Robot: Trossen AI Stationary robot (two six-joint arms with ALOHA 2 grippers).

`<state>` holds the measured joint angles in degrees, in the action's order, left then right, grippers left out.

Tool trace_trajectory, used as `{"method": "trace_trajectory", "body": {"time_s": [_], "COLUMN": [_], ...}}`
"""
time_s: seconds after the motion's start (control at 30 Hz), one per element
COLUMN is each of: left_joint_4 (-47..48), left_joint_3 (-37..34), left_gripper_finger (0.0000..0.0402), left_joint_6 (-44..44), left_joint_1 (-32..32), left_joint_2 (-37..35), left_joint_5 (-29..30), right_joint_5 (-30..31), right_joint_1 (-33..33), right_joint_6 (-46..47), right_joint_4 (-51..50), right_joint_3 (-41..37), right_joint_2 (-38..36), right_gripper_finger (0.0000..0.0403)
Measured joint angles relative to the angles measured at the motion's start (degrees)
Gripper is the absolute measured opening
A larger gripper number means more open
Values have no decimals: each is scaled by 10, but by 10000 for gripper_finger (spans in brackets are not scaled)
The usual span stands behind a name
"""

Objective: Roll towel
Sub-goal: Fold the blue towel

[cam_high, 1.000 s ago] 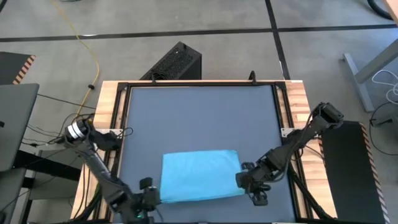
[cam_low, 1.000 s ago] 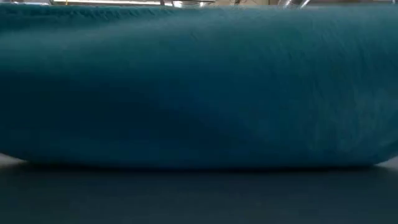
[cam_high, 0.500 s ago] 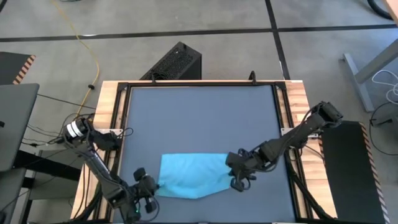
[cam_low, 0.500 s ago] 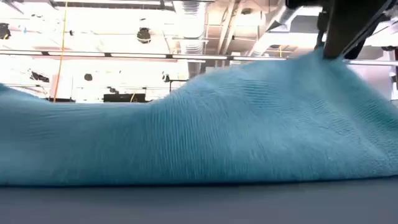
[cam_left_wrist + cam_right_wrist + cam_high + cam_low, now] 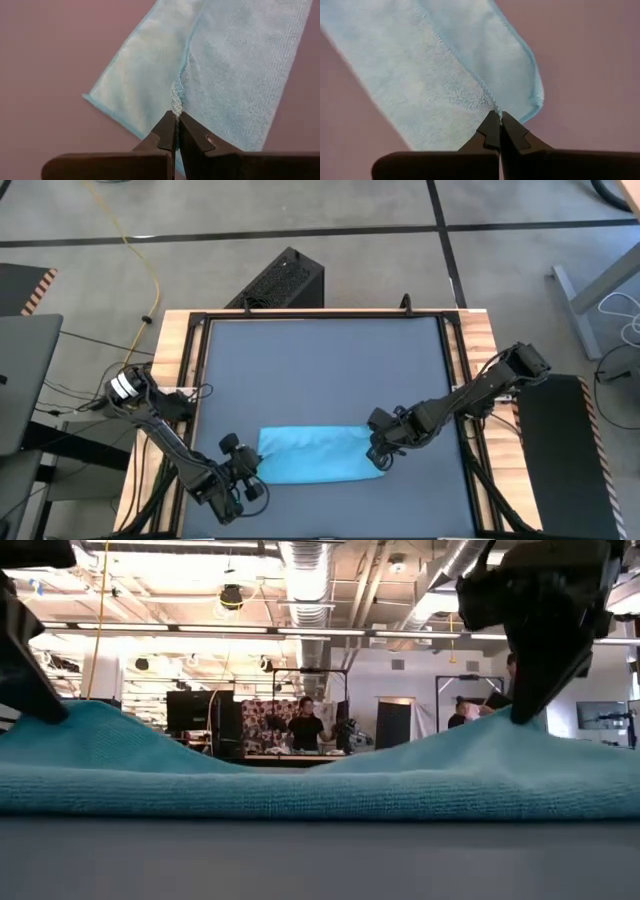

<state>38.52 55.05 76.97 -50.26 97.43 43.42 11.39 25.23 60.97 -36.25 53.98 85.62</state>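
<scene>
The light blue towel (image 5: 318,456) lies near the table's front edge as a narrow strip, its near part folded over onto the rest. My left gripper (image 5: 250,470) is shut on it at the strip's left end, and my right gripper (image 5: 379,450) is shut on it at the right end. In the low view the towel (image 5: 320,785) rises to a small peak under my left gripper (image 5: 35,705) and under my right gripper (image 5: 528,705), and sags between them. My left gripper pinches the hemmed edge (image 5: 176,102) of the folded-over layer between its two fingertips, near the towel's left end. The fingers slant down from the near left. The edge is lifted into a small peak while the rest of the towel lies flat. My right gripper pinches the same hemmed edge (image 5: 491,104) between its fingertips, near the towel's right end. Its fingers slant down from the right. The cloth peaks under them and hangs slack toward the other gripper, its lower layer on the table.
The dark tabletop (image 5: 320,370) lies bare beyond the towel, inside a wooden frame (image 5: 175,350). A black box (image 5: 285,280) stands on the floor past the far edge. People (image 5: 305,725) stand in the room behind the table.
Both grippers, shut on the towel's near edge, have carried it toward the far edge and down, the right one also drawing slightly inward. The near part has folded over the rest, so the towel now lies as a narrower strip. The raised cloth has sunk low.
</scene>
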Motion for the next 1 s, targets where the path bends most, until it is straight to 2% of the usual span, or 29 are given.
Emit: {"method": "trace_trajectory", "body": {"time_s": [0.1, 0.33, 0.57, 0.67, 0.83, 1.0], "left_joint_4": [0, 5, 69, 83, 44, -13], "left_joint_3": [0, 0, 0, 0, -13, -39], "left_gripper_finger": [0, 0, 0, 0, 0, 0], "left_joint_6": [-11, -11, -3, -16, -59, -85], "left_joint_1": [11, 15, 21, 37, 62, 83], "left_joint_2": [0, -12, -56, -59, -59, -59], "left_joint_5": [0, 22, 33, 21, -9, -14], "right_joint_5": [11, 22, 23, 40, 53, 54], "right_joint_1": [0, 2, 2, -4, -22, -35], "right_joint_6": [10, 13, 22, 22, 19, 7], "right_joint_4": [33, 26, 4, 2, 3, 2], "right_joint_3": [-18, -21, -21, -21, -21, -21], "right_joint_2": [0, 0, 0, 0, 0, 0], "right_gripper_finger": [13, 13, 13, 13, 13, 13]}}
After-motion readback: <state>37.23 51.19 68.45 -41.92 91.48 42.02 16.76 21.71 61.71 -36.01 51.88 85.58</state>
